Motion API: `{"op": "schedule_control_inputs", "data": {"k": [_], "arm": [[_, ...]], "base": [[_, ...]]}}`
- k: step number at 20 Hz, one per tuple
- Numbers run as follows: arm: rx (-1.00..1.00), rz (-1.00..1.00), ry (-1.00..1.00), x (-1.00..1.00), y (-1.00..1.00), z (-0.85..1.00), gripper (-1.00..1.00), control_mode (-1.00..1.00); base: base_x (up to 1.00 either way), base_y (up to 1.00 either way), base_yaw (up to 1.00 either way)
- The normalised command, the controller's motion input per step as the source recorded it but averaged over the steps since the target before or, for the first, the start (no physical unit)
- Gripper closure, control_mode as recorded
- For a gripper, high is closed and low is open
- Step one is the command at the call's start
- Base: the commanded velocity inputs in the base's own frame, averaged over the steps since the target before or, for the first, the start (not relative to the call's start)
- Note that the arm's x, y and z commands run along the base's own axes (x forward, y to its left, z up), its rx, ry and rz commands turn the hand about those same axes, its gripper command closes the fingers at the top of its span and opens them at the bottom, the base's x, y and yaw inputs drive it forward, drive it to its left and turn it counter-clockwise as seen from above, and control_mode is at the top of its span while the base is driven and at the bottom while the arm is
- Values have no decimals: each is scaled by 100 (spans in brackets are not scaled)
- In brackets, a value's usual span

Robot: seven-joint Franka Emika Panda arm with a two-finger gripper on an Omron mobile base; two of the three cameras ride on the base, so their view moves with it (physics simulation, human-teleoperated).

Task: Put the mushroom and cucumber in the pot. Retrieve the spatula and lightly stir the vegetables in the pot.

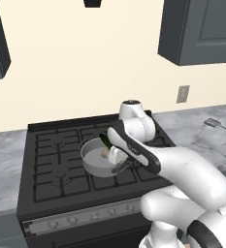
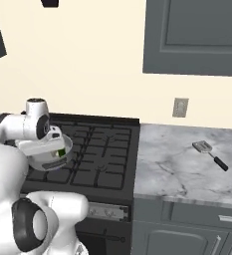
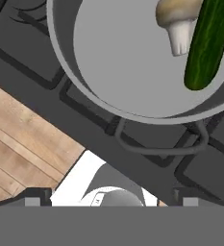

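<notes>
The gripper [image 3: 108,202] is hovering open and empty over the pot [image 3: 84,91] on the stove [image 1: 51,145]. The mushroom [image 3: 176,21] and cucumber [image 3: 207,43] are lying together inside, toward 1 o'clock in the hand view. The spatula [image 2: 209,154] is waiting on the counter [image 2: 177,169], at 3 o'clock of the stove, ready for retrieval.

Beige mushroom [image 3: 173,19] and dark green cucumber [image 3: 207,41] lie side by side inside the grey pot [image 3: 84,96] just under the hand; the black-handled spatula [image 2: 209,154] sits well off to the right.
</notes>
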Motion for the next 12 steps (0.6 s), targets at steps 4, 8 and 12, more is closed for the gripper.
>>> {"op": "schedule_control_inputs", "data": {"k": [4,8,12], "arm": [[3,-3,0,-64,-61,31,-100,-100],[0,0,0,-54,-28,36,-100,-100],[0,0,0,-12,-1,3,-100,-100]], "base": [[0,0,0],[0,0,0],[0,0,0]]}}
